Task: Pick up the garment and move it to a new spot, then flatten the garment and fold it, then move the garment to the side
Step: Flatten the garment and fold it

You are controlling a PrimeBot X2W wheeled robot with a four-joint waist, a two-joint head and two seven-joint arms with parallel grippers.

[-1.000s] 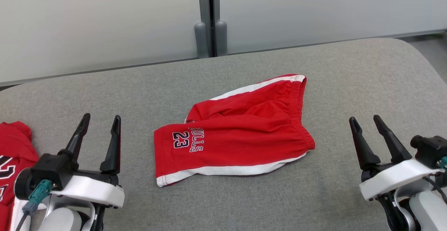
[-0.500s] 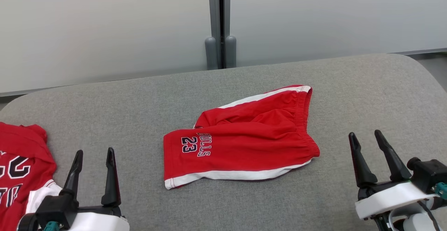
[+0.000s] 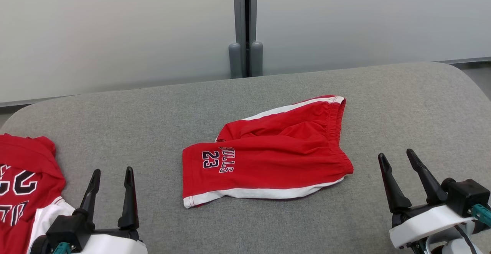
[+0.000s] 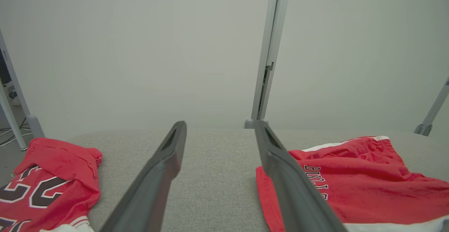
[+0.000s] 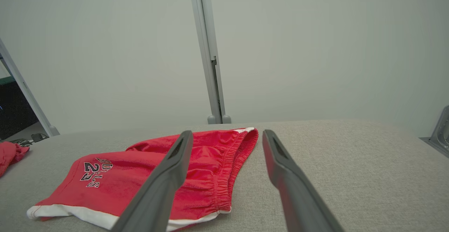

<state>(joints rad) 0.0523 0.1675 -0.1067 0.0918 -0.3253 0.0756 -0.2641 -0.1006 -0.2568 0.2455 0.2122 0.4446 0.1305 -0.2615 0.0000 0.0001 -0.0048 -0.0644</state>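
The garment [image 3: 268, 158] is a pair of red shorts with white side stripes and "BULLS 23" print, lying folded in half on the grey table [image 3: 161, 108], waistband toward the right. It also shows in the left wrist view as the shorts [image 4: 354, 186] and in the right wrist view as the shorts [image 5: 147, 176]. My left gripper [image 3: 112, 172] stands open at the lower left, apart from the shorts. My right gripper [image 3: 395, 156] stands open at the lower right, a short way right of the waistband. Nothing is between either pair of fingers.
A red jersey [image 3: 23, 185] with white trim and black numbers lies at the table's left edge, also seen as the jersey [image 4: 52, 179]. Frosted panels with a grey post [image 3: 245, 27] stand behind the table. The table's rounded corners curve off at far right and left.
The camera has tilted, so the whole scene sits lower and more of the jersey shows. Both grippers sit lower in the picture and stay open. The shorts lie as before.
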